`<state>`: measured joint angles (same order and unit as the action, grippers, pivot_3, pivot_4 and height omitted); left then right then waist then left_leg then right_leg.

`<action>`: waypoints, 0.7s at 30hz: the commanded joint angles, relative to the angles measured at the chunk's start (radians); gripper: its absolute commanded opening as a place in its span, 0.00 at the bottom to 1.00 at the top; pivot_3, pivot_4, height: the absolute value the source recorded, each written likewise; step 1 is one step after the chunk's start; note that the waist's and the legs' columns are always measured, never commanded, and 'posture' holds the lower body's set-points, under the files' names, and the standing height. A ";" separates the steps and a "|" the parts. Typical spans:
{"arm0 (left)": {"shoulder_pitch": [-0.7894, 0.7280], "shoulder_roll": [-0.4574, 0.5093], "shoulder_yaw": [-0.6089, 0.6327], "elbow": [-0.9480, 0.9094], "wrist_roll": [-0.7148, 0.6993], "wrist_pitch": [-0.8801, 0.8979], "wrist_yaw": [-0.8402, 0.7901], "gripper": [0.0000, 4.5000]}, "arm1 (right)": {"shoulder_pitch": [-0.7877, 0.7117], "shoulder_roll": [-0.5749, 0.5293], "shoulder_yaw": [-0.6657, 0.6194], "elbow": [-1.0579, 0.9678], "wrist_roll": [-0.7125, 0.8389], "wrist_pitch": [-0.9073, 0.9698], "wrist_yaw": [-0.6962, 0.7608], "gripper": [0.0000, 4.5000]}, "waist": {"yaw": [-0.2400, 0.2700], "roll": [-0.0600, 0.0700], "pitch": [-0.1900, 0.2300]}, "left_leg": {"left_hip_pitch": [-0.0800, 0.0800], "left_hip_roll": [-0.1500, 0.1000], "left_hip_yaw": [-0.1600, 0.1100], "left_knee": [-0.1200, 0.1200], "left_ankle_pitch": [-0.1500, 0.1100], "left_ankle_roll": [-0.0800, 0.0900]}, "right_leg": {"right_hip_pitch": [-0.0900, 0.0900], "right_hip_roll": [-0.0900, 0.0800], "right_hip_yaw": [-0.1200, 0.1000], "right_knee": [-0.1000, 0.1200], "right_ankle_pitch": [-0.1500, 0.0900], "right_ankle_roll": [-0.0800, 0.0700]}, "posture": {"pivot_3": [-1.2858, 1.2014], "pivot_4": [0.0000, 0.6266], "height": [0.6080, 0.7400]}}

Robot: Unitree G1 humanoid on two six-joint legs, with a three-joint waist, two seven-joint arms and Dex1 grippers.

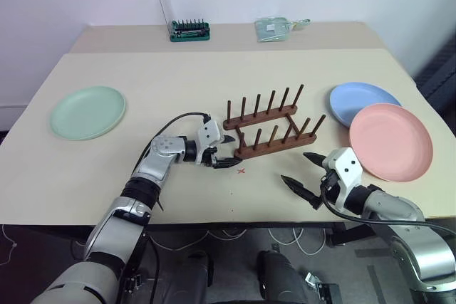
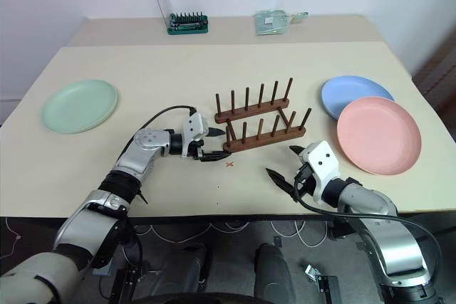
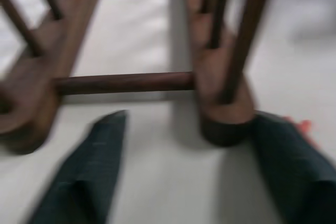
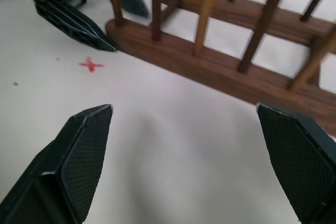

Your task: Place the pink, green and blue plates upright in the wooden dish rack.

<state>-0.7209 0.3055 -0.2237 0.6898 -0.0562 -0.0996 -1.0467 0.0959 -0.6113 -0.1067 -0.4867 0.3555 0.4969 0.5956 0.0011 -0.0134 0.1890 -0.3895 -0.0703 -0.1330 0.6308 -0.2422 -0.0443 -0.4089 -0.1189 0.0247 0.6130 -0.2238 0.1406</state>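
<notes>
The light blue round plate [image 1: 360, 100] is partly hidden under the salmon pink plate [image 1: 390, 140]; the mint green plate [image 1: 88, 112] lies far left on the beige table [image 1: 164, 80]. The empty dark wooden peg rack [image 1: 272, 125] stands mid-table. The left pincer [image 1: 226, 159] is spread at the rack's end, the right pincer [image 1: 303, 174] spread, empty.

Left pincer [image 1: 226, 160] crowds rack [image 1: 274, 127] end; table [image 1: 178, 76] behind open.

You see a dark, smooth wooden rack [image 1: 271, 127], three matt plates [image 1: 390, 140] on a smooth matt table [image 1: 178, 76], and cross-hatched black finger pads [image 4: 84, 156].
</notes>
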 commanded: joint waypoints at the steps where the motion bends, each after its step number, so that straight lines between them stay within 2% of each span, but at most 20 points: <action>1: 0.024 0.051 0.024 -0.028 0.003 0.044 -0.001 0.99 | -0.010 -0.022 -0.036 -0.011 -0.008 0.021 -0.015 1.00 | -0.007 0.000 0.000 | 0.000 0.000 0.000 0.000 0.000 0.000 | 0.000 0.000 0.000 0.000 0.000 0.000 | 0.52 0.24 1.00; 3: 0.094 0.098 0.062 -0.176 -0.074 0.159 -0.048 1.00 | -0.014 -0.034 -0.032 0.007 -0.022 0.027 -0.013 0.88 | -0.023 0.001 0.000 | 0.000 0.000 0.000 0.000 0.000 0.000 | 0.000 0.000 0.000 0.001 0.000 0.000 | 0.52 0.24 1.00; 4: 0.144 0.124 0.067 -0.282 -0.122 0.231 -0.087 0.86 | -0.022 -0.037 -0.026 0.016 -0.032 0.030 -0.016 0.77 | -0.024 0.001 0.000 | 0.000 0.000 0.000 -0.001 0.000 0.000 | 0.000 0.000 0.000 0.001 0.000 0.000 | 0.52 0.24 1.00; 5: 0.177 0.140 0.069 -0.355 -0.154 0.281 -0.112 0.87 | -0.028 -0.039 -0.022 0.024 -0.038 0.031 -0.019 0.71 | -0.025 0.000 0.000 | 0.001 0.000 0.000 -0.001 0.000 0.000 | -0.001 0.000 0.000 0.001 0.000 0.000 | 0.52 0.24 1.00; 6: 0.209 0.152 0.052 -0.428 -0.172 0.326 -0.133 0.79 | -0.037 -0.038 -0.013 0.033 -0.045 0.031 -0.021 0.59 | -0.025 0.001 0.000 | 0.001 0.001 0.000 -0.001 0.000 0.000 | -0.001 0.001 0.000 0.001 0.000 0.000 | 0.52 0.24 1.00; 10: 0.275 0.139 -0.036 -0.591 -0.136 0.422 -0.091 0.36 | -0.078 -0.040 0.037 0.085 -0.113 0.033 -0.047 0.15 | -0.005 0.001 0.000 | 0.000 0.000 0.000 0.000 0.000 0.000 | 0.000 0.000 0.000 0.001 0.000 0.000 | 0.52 0.24 1.00; 11: 0.278 0.126 -0.046 -0.604 -0.124 0.440 -0.066 0.35 | -0.090 -0.038 0.049 0.102 -0.132 0.035 -0.057 0.03 | 0.001 0.001 0.000 | 0.000 0.000 0.000 0.001 0.000 0.000 | 0.000 0.000 0.000 0.000 0.000 0.000 | 0.52 0.24 1.00; 16: 0.257 0.069 -0.081 -0.541 -0.025 0.398 0.080 0.35 | -0.178 0.006 0.103 0.214 -0.205 0.035 -0.122 0.03 | 0.007 0.002 -0.001 | 0.000 0.000 0.000 0.000 0.000 0.000 | 0.001 -0.001 0.000 -0.001 0.000 0.000 | 0.52 0.24 1.00; 19: 0.234 0.018 -0.055 -0.486 -0.020 0.408 0.162 0.35 | -0.232 0.047 0.108 0.288 -0.231 0.043 -0.163 0.03 | 0.008 0.002 -0.002 | 0.001 -0.001 0.000 0.001 0.000 0.000 | 0.001 0.000 0.000 0.000 0.000 -0.001 | 0.52 0.24 1.00; 21: 0.220 0.004 -0.054 -0.452 0.006 0.355 0.206 0.35 | -0.258 0.066 0.112 0.324 -0.244 0.034 -0.177 0.03 | 0.008 0.002 -0.002 | 0.001 0.000 0.000 0.001 0.000 0.000 | 0.002 0.000 0.000 0.000 0.000 -0.001 | 0.52 0.24 1.00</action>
<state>-0.4933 0.3048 -0.2917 0.1985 -0.0880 0.2768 -0.8926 -0.1548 -0.5550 0.0075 -0.1903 0.1341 0.5326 0.4390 0.0091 -0.0118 0.1866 -0.3886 -0.0708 -0.1333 0.6315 -0.2422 -0.0444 -0.4073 -0.1194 0.0250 0.6127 -0.2236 0.1401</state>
